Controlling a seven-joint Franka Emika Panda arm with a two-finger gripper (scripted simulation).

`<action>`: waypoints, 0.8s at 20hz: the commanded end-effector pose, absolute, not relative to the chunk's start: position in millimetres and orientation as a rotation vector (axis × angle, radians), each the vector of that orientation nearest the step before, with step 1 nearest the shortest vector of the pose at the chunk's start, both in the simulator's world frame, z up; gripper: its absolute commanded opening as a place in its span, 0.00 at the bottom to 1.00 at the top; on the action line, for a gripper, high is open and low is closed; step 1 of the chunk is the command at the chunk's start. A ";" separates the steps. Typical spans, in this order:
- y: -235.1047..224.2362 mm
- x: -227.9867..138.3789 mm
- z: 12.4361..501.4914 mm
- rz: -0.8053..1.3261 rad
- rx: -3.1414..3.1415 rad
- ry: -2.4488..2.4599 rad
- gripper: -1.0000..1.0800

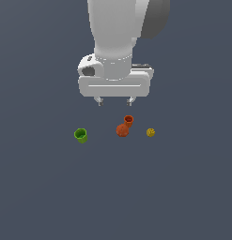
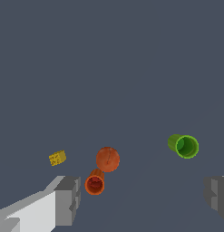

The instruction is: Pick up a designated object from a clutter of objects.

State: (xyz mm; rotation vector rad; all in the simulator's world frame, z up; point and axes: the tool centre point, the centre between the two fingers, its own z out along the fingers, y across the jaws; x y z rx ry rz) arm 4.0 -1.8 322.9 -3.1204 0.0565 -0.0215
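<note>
Four objects are sitting below; gripper is hovering wide open, empty, not yet over the green cup.

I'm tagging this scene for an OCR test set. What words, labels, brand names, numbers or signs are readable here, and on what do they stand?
None: no readable text in either view.
green cup: plain, no label.
orange-red cup: plain.
orange-red lump: plain.
yellow lump: dark specks only, too small to read as characters.
end effector and arm: unmarked white and grey, no brand.
</note>
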 end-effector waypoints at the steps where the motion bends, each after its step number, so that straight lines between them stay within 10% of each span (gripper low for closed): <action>1: -1.8 4.0 322.9 -0.021 -3.120 0.057 0.96; 16: 1.2 4.4 302.1 0.011 -3.117 0.055 0.96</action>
